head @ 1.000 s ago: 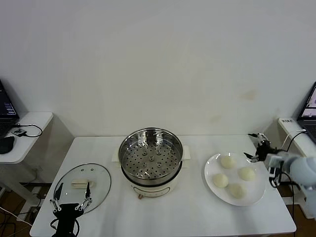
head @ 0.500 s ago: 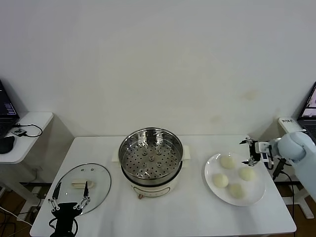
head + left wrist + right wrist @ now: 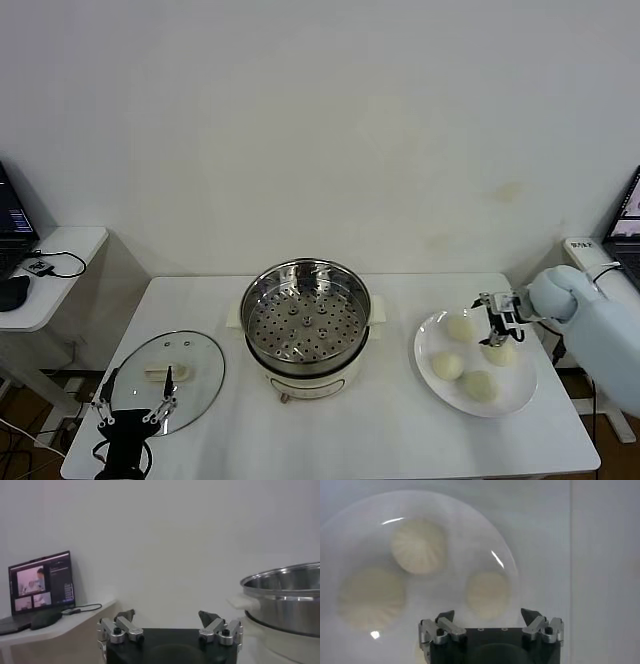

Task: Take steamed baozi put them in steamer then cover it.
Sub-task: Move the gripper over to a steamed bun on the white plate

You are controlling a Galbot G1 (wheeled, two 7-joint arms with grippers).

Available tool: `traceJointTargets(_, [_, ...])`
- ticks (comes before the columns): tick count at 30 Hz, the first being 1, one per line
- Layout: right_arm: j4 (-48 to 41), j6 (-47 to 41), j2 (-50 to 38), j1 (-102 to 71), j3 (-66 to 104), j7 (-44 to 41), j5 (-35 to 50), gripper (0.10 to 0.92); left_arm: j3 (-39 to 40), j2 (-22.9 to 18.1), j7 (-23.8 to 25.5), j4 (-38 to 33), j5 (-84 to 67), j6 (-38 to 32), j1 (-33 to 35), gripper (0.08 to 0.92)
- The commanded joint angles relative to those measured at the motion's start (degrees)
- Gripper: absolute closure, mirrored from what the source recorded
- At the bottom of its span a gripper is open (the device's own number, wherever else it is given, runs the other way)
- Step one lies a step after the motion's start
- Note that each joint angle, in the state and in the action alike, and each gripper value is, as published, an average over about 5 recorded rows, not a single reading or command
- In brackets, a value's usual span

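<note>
A: What does the white desk (image 3: 400, 440) carry?
B: The cover (image 3: 166, 379) at left, the steamer (image 3: 306, 325) at centre, and a white plate (image 3: 518, 399) of steamed baozi (image 3: 446, 365) at right.

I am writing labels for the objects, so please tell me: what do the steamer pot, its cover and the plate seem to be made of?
Steamer: shiny metal, probably stainless steel, mirror-like with a perforated tray, on a cream base that looks like plastic.
Cover: clear glass, since the table shows through it, with a metal-looking rim and a cream handle.
Plate: glossy white, likely ceramic, though plastic is possible.
</note>
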Motion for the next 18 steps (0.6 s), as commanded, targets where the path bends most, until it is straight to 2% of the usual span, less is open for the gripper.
traceJointTargets(1, [-2.27, -0.03, 1.94, 1.93, -2.65, 0.18, -1.11, 0.202, -0.06, 0.01, -0.02, 0.01, 0.02, -0.02, -0.01, 0.177])
traceJointTargets(12, [-6.92, 1.22, 5.97, 2.09, -2.17, 2.32, -5.11, 0.211, -0.58, -0.10, -0.11, 0.08, 0.14, -0.57, 0.36, 0.177])
traceJointTargets(18, [-7.74, 0.83, 6.76, 1.96, -2.56, 2.06, -5.73, 0.267, -0.66, -0.09, -0.10, 0.04, 0.12, -0.62, 0.45, 0.177])
